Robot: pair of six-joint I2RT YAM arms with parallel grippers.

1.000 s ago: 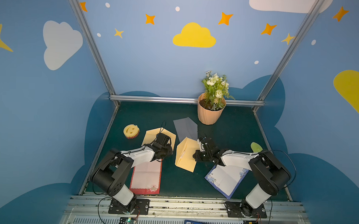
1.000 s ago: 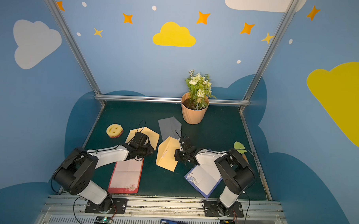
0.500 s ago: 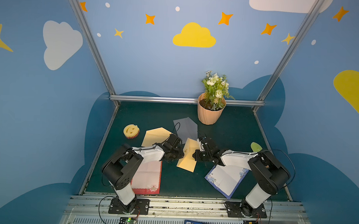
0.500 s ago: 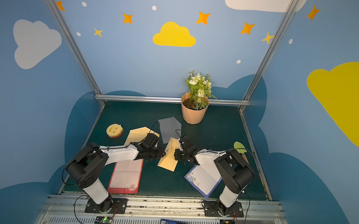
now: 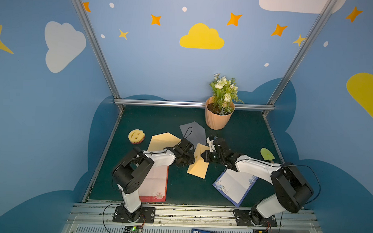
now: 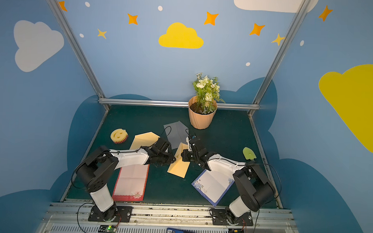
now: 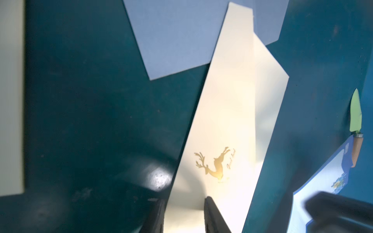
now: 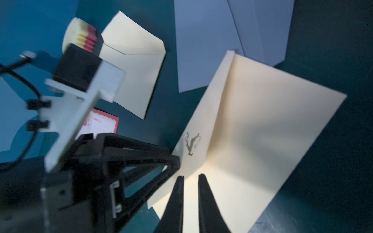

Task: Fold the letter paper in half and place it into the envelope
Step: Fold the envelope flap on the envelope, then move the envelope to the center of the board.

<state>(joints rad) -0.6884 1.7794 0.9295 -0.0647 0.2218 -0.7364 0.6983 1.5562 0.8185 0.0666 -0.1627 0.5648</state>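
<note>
Shows a dark green mat [image 5: 160, 120] crowded with stationery, seen from above. At centre, between the two arms, the cream letter paper [image 5: 197, 167]: smooth, stiff, stamped with a small gold deer, bent along a lengthwise crease so that a narrow flap stands up from the wider part resting on the mat, its far corner overlapping a grey-blue envelope [image 5: 192, 131]. Right gripper [image 8: 190, 177]: thin black fingers almost together, held above the paper. Left gripper [image 7: 183, 201]: fingers parted, the paper's left edge between them, not clamped. Behind the left arm and partly hidden by it, a cream envelope [image 5: 163, 141], pointed flap open, lying flat and apart from the letter paper. Under the left arm, a pink sheet with a red border [image 5: 156, 182]; under the right arm, a white sheet with a blue floral border [image 5: 234, 186]. Farther off: a round yellow smiley sponge [image 5: 136, 136] with a pink-red underside, a ribbed peach flowerpot [image 5: 218, 119] of white blooms at the back, and a green trowel [image 5: 266, 154] with a wooden handle near the mat's right edge.
</note>
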